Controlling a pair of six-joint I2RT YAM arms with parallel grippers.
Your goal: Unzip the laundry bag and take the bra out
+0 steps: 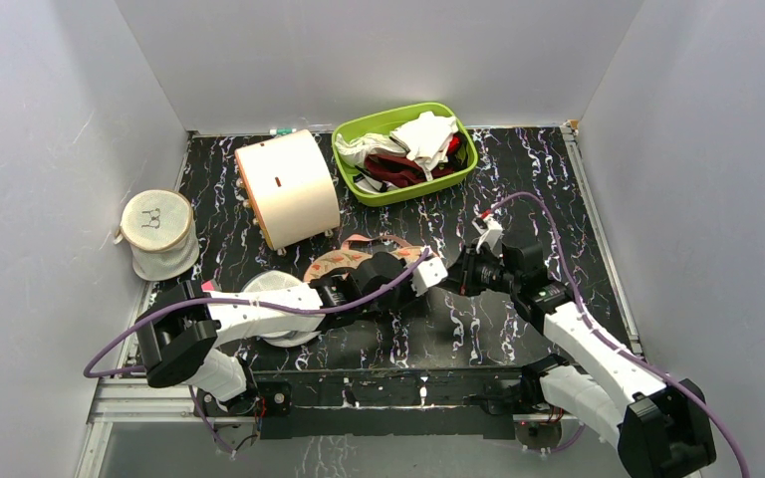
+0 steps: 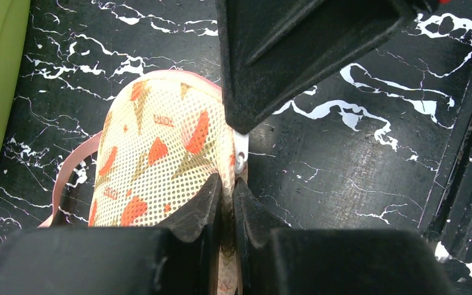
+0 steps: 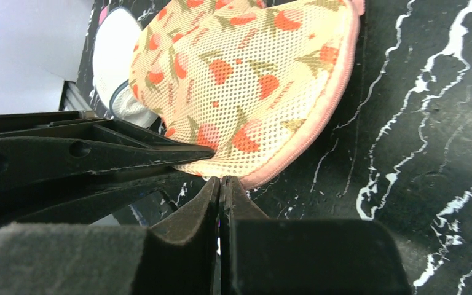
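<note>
While the laundry bag (image 1: 331,265) is held up at one end near the middle of the black marbled table (image 1: 558,199), we see both arms meeting at its right end, close together. The left gripper (image 2: 227,190) is drawn narrow, its 2 fingers nipping the bag's printed mesh edge between them. The right gripper (image 3: 221,184) has its 2 fingers pressed together with no gap, set against the pink zip edging. In the left wrist view a white zip pull (image 2: 241,152) shows just under the right claw's tip, touching it; we cannot tell whether it is pinched. A white round pouch (image 3: 114,67) lies just beyond the bag's other end, partly under the left arm; a green basin (image 1: 388,116) of cloths stands at the table's far side, well apart from the bag.
</note>
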